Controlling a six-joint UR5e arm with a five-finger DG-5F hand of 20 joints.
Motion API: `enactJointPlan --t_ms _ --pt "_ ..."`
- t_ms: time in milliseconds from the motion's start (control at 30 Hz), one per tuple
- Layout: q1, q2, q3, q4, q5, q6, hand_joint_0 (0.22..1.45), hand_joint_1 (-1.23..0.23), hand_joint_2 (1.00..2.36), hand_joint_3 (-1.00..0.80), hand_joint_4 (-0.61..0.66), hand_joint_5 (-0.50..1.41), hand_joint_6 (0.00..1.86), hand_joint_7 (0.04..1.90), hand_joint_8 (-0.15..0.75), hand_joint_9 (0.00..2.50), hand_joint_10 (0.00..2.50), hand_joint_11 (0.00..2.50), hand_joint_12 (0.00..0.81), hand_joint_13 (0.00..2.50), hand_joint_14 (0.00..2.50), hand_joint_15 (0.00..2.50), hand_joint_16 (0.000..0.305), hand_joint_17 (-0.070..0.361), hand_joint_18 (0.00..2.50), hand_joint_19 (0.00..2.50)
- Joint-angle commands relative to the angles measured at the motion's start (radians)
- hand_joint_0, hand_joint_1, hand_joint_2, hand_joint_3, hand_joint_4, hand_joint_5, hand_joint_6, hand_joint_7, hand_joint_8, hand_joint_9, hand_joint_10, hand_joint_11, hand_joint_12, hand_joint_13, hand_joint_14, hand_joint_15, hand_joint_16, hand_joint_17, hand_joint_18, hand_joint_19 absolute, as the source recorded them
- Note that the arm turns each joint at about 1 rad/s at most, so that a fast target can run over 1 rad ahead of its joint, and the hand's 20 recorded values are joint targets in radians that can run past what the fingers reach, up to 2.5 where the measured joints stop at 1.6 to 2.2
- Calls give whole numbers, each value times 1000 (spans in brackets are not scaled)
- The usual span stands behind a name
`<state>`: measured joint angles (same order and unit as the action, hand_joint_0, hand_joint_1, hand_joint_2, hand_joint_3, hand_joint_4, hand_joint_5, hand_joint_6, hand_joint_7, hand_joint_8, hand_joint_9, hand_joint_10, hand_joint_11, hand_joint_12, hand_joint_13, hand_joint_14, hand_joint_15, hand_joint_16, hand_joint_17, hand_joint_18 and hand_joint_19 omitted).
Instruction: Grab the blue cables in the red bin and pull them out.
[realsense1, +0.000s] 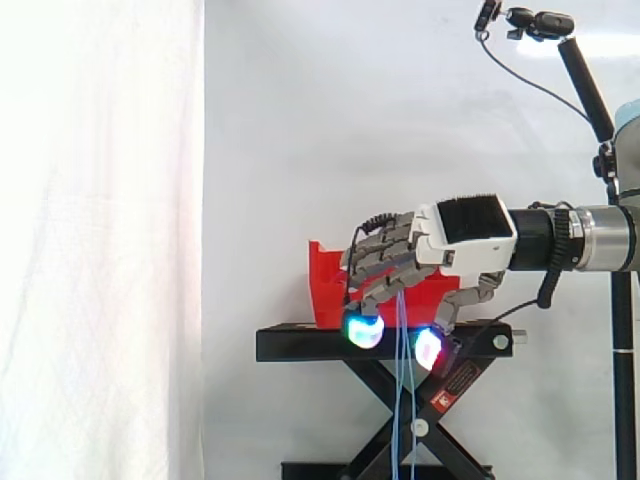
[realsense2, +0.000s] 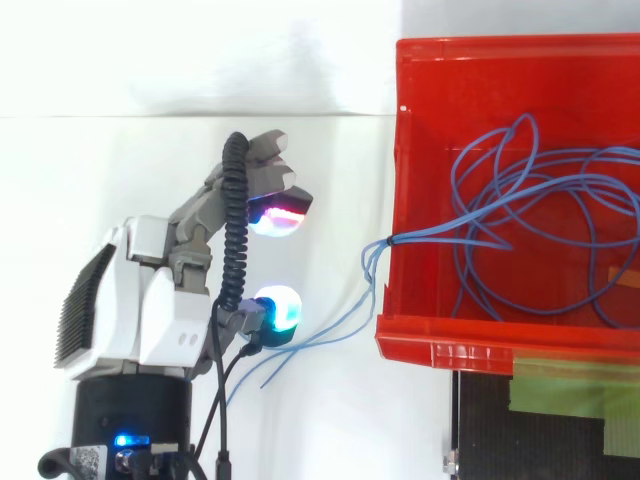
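The red bin (realsense2: 520, 340) stands on a black stand, with a tangle of thin blue cables (realsense2: 530, 190) lying inside it. Several strands bunch together, cross the bin's left wall (realsense2: 386, 243) and sag across to my hand (realsense2: 150, 300), which is just outside that wall. The fingers are curled, with glowing pads (realsense2: 280, 213) pointing toward the bin. In the side view the hand (realsense1: 450, 240) hangs in front of the bin (realsense1: 328, 285). The blue cables (realsense1: 401, 400) come out between the curled fingers and thumb and hang straight down past the stand.
The black scissor stand (realsense1: 300, 343) carries the bin in front of a pale grey wall. A camera on a black pole (realsense1: 585, 75) rises at the right behind the arm. The stand's black top (realsense2: 480, 430) shows below the bin.
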<state>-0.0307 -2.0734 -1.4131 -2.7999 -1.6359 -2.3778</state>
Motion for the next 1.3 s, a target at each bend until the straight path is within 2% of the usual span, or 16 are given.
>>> enactJointPlan --t_ms 0,200,267,300,433,767,900,1267 --pt "3 -7 0 16 -1 -5 650 -1048 1000 -1000 122 681 3 780 253 579 19 489 390 504 13 328 59 133 555 593" --pt "-2 -7 10 -21 1 2 655 -1037 1000 -1000 150 689 9 690 251 578 17 478 388 500 13 328 59 132 548 595" --pt "-3 -7 43 -72 1 9 659 -1036 1000 -1000 151 692 10 675 253 582 17 479 386 499 13 332 59 132 547 596" --pt "-5 -7 60 -116 -2 9 660 -1035 1000 -1000 162 696 11 670 252 582 17 471 386 501 13 333 58 132 546 596" --pt "-9 -7 79 -210 -4 6 685 -1037 1000 -1000 160 716 12 662 249 578 17 476 378 505 13 329 57 128 542 599" --pt "-21 -7 79 -208 -24 -33 691 -1039 1000 -1000 164 725 13 669 248 588 17 483 377 506 15 332 56 126 547 600" --pt "-23 -8 79 -162 -25 -73 691 -1039 1000 -1000 164 726 13 665 250 589 17 483 376 507 13 333 56 126 548 600" --pt "-23 -10 79 -112 -38 -169 696 -1035 1000 -1000 164 730 13 667 249 592 18 486 377 509 13 332 56 126 549 601"
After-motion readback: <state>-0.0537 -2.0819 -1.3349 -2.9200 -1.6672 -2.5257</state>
